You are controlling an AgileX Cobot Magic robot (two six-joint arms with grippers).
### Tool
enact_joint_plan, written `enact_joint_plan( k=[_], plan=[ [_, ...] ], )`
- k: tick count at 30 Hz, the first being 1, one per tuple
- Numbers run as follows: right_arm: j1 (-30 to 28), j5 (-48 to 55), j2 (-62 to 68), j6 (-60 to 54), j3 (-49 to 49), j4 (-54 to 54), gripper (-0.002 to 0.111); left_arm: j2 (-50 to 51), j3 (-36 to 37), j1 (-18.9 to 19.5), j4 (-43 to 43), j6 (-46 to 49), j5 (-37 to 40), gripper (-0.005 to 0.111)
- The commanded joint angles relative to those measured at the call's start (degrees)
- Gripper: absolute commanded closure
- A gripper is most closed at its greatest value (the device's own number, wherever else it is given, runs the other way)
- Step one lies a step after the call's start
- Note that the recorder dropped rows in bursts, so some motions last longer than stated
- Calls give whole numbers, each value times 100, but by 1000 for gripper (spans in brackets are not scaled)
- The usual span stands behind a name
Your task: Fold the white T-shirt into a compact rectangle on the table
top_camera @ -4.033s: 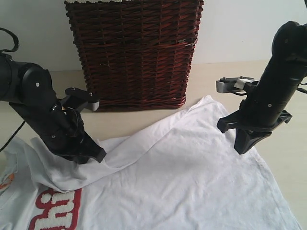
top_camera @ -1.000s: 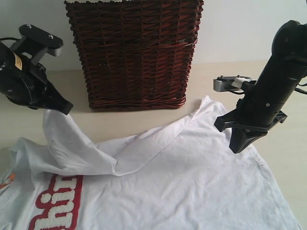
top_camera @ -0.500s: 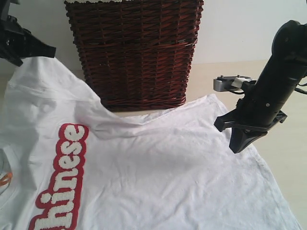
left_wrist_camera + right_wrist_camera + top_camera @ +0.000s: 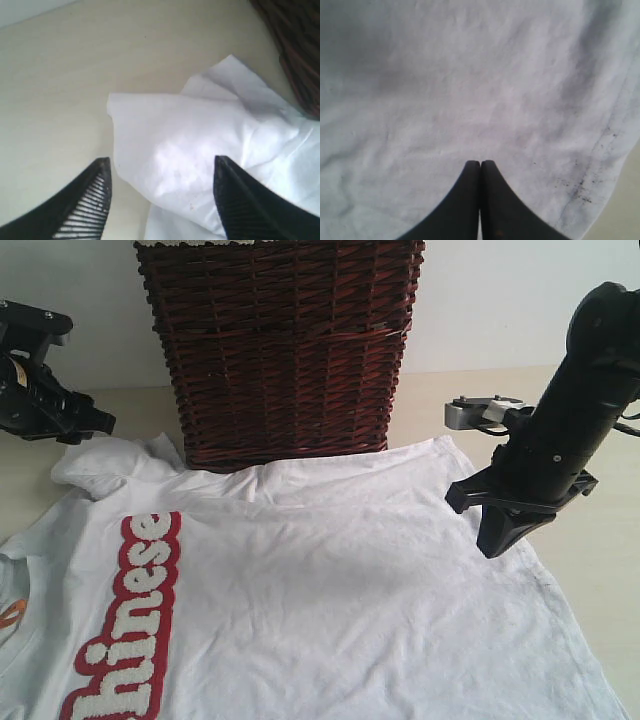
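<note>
The white T-shirt (image 4: 330, 600) lies spread flat on the table (image 4: 590, 540), its red-outlined word strip (image 4: 125, 625) facing up at the left. One crumpled sleeve (image 4: 200, 145) rests bunched near the basket. My left gripper (image 4: 95, 427) hovers just above that sleeve, open (image 4: 160, 167), holding nothing. My right gripper (image 4: 492, 548) hangs shut over the shirt's right edge, and in the right wrist view the gripper (image 4: 480, 164) has its fingers pressed together with no cloth between them.
A dark wicker basket (image 4: 280, 350) stands at the back middle, touching the shirt's far edge. An orange tag (image 4: 10, 615) shows at the left border. Bare tabletop lies to the far left (image 4: 50, 100) and right of the shirt.
The left gripper carried the folded-over part up and back to the left, laying the shirt open flat, then let go of the sleeve. The right gripper stayed almost still.
</note>
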Motion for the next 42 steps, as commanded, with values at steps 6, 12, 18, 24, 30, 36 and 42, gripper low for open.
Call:
enact_joint_plan(
  k=[6, 12, 18, 24, 30, 36, 42],
  plan=[
    [-19, -69, -60, -12, -31, 35, 108, -196, -49, -461, -512, 952, 2039, 107],
    [-19, -29, -60, -20, -31, 258, 108, -196, 751, -295, -1638, 1767, 2282, 107],
    [-19, -32, -60, -35, -31, 258, 108, 305, 903, 273, -1564, 1229, 2003, 107],
    [-19, -43, -60, -86, -31, 258, 108, 920, 763, 432, -1088, 688, 2671, 107],
    [-19, -43, -60, -85, -31, 293, 108, 972, 706, 586, -315, -163, 3516, 107],
    [-19, -43, -60, -183, -31, 398, 108, 809, 722, 670, -337, -260, 3177, 107],
    [-19, -100, -60, -227, -31, 423, 108, 338, 722, 670, -355, -381, 2751, 107]
  ],
)
